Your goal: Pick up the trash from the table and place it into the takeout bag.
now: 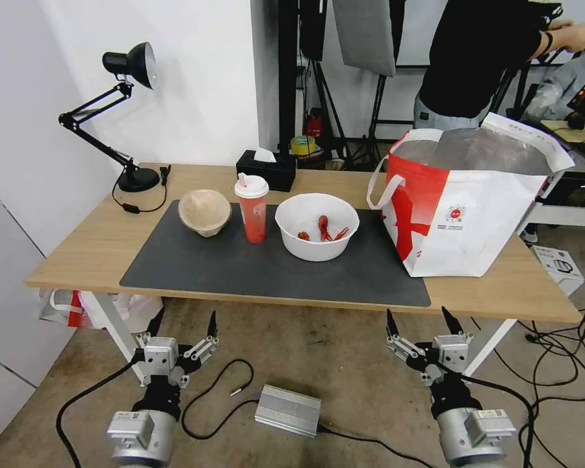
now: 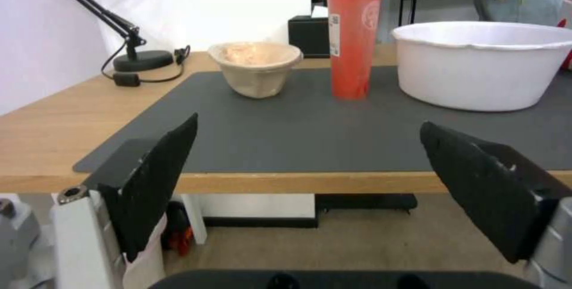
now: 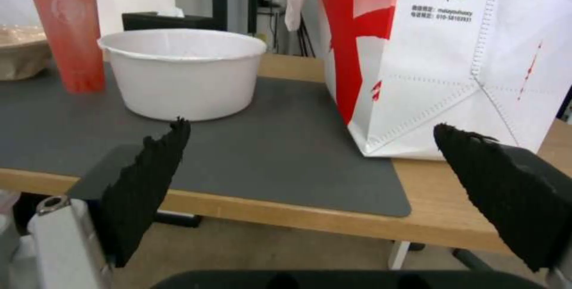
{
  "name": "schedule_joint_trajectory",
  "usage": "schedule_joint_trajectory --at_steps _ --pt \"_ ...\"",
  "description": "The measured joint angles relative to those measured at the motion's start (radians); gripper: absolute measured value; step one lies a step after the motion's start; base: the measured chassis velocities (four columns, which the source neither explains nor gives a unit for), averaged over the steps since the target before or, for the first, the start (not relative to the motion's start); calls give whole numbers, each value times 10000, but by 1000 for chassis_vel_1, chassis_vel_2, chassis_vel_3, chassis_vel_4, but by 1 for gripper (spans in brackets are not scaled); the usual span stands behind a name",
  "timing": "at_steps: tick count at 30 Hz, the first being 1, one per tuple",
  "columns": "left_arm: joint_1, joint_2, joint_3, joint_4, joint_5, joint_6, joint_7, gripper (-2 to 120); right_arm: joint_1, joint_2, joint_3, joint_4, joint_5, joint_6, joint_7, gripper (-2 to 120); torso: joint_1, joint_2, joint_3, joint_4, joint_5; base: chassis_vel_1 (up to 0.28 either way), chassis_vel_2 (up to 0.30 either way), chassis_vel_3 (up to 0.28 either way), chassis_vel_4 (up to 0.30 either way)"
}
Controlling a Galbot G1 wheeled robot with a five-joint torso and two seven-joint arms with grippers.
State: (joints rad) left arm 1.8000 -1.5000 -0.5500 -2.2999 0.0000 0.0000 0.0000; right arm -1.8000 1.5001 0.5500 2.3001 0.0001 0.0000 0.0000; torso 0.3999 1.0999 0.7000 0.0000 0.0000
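Note:
On the table's dark grey mat stand a beige pulp bowl, a tall red cup with a white lid, and a wide white bowl holding red crayfish scraps. The white-and-red takeout bag stands open at the mat's right end, foil lining showing. My left gripper and right gripper hang open in front of the table's near edge, both empty.
A black desk lamp and a black tissue box stand along the table's back. On the floor lie a silver box, cables and a red-and-white plastic bag. A small white box sits at right.

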Motion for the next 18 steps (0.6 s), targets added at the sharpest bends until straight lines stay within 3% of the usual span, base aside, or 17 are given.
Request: schedule_joint_trajectory --at_steps 18 --pt "0 0 0 0 0 0 0 100 -2 -110 -44 62 71 -195 34 100 0 0 0 0 1 0 0 0 0"
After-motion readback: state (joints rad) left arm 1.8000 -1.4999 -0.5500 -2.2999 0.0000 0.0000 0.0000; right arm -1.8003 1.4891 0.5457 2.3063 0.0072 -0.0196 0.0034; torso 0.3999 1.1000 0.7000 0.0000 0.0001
